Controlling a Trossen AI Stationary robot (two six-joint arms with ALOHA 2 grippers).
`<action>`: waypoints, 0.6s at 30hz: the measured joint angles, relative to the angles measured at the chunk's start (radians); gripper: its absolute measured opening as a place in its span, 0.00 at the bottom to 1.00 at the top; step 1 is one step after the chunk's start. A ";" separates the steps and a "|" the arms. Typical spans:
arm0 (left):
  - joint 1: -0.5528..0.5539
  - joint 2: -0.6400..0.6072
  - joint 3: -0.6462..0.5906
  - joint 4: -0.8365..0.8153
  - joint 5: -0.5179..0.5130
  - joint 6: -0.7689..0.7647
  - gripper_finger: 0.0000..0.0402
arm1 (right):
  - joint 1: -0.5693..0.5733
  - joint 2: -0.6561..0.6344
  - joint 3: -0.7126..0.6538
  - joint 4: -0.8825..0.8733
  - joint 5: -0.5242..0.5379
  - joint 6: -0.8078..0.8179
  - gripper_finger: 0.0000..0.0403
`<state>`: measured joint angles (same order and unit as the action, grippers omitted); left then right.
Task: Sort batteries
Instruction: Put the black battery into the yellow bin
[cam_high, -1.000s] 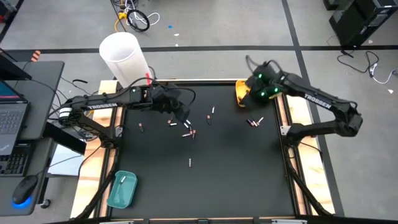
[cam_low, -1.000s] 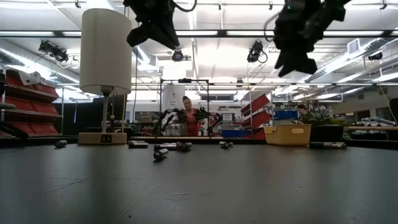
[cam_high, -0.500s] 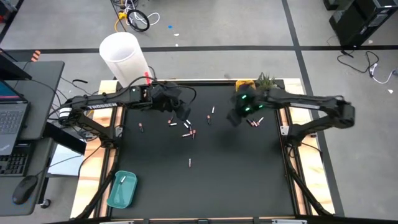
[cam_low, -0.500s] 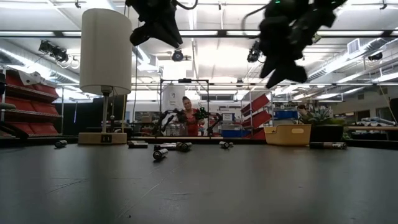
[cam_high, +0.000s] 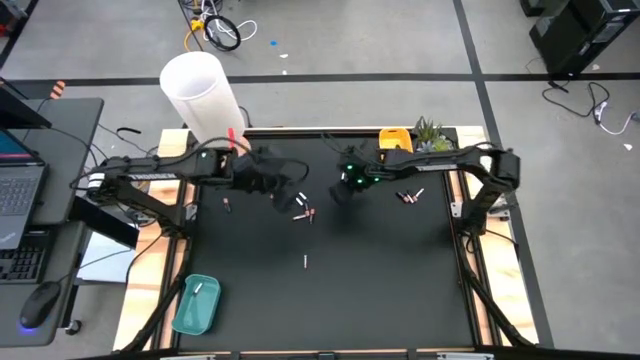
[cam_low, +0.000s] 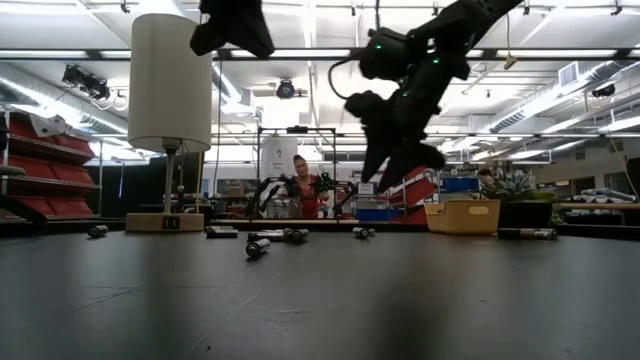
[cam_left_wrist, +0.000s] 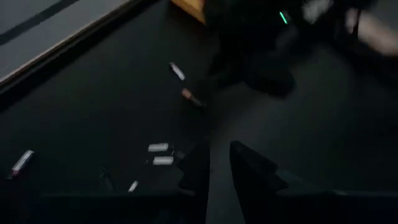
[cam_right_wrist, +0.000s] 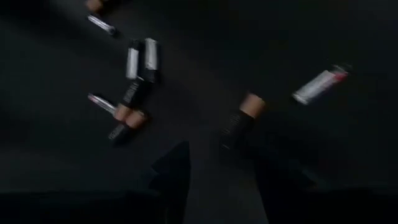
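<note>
Taking the central cluster of batteries (cam_high: 303, 212) as the landmark, the teal tray (cam_high: 196, 304) is found far to its left and nearer the table's (cam_high: 380, 290) front edge, with one white battery (cam_high: 199, 288) already laid in it. A single dark battery (cam_high: 227, 205) lies left of the cluster. The left gripper (cam_high: 283, 187) is held just left of and above the cluster, its arm stretched across from the table's left side; its jaws are seen slightly parted with nothing between them. One pale battery (cam_high: 305, 261) lies alone below the cluster. The right gripper (cam_high: 342, 190) is poised just right of the cluster, its arm extended low and long from the right; its jaws are spread and empty over a dark battery (cam_right_wrist: 239, 121). A pick-up appears to be in hand: descent and closing would be called for next. Further right lie more batteries (cam_high: 408, 196) and the yellow tray (cam_high: 393, 137).
</note>
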<state>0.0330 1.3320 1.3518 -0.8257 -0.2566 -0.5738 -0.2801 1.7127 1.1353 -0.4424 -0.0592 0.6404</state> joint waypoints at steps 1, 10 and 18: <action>-0.022 -0.001 0.000 -0.021 0.007 0.020 0.19 | 0.007 0.018 0.017 0.007 0.005 0.003 0.40; -0.214 -0.016 0.000 -0.196 -0.059 0.073 0.19 | 0.055 0.147 0.088 -0.020 0.096 0.085 0.40; -0.305 -0.061 0.000 -0.284 -0.153 0.037 0.19 | 0.070 0.163 0.088 -0.022 0.188 0.128 0.40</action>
<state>-0.2724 1.2708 1.3518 -1.1095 -0.4095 -0.5367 -0.2100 1.8752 1.2228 -0.4646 0.1286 0.7684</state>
